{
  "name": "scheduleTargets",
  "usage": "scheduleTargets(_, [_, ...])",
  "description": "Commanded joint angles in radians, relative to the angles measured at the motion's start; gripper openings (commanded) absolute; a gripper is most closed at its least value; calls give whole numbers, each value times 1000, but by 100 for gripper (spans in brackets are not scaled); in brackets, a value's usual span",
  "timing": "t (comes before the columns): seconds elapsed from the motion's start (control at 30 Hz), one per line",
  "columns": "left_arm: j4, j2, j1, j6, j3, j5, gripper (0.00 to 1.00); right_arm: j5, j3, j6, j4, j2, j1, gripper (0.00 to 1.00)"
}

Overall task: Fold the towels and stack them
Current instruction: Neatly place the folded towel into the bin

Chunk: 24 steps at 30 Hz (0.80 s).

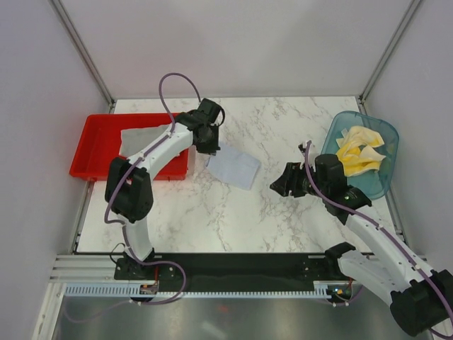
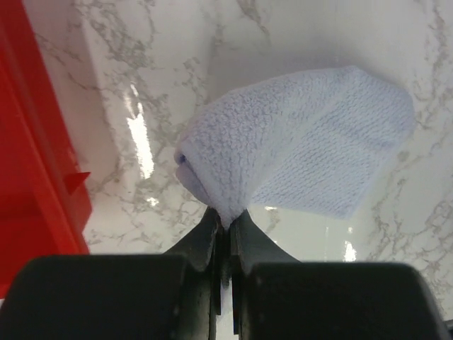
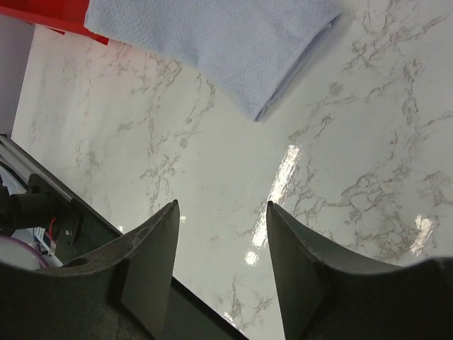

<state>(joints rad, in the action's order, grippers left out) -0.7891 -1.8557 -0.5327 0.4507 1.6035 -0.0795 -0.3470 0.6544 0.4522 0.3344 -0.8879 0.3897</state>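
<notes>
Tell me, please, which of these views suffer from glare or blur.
Left wrist: white glare streaks on the marble table; the left end effector is blurred in the foreground, the grey towel sharp. Right wrist: bright glare patches on the marble beyond the right end effector. Top external: even light, no obvious glare.

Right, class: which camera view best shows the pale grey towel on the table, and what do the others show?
The left wrist view: the towel is close up, one edge pinched in the shut left gripper. The top external view shows it nearly whole but small. The right wrist view shows part, cropped at the top.
</notes>
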Motion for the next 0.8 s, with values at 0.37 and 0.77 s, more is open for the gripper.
scheduleTargets(0.37, [-214, -172, 281, -182, 371, -154, 2, 75, 120, -121, 38, -80, -3, 61])
scheduleTargets(0.77, [-177, -221, 431, -190, 479, -135, 2, 100, 122, -129, 8, -135, -3, 61])
